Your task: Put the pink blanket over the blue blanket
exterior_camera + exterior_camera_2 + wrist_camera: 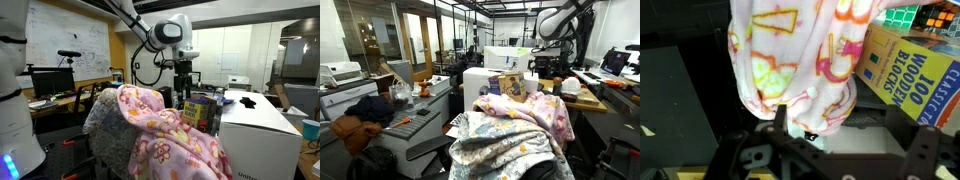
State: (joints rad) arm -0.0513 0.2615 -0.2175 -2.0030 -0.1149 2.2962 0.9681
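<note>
Cluttered lab, whiteboard (70, 45) on far wall. Pink blanket (165, 130) lies heaped on top of blue blanket (100, 125), covering part of it; blue still bare on one side. Gripper (183, 85) hangs just above pink blanket, jaws spread wide, gripping nothing. Wooden blocks box (910, 70) near blanket, white box (260, 125) alongside.

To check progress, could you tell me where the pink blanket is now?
In both exterior views the pink blanket lies draped over the blue blanket, beside the white box.
</note>
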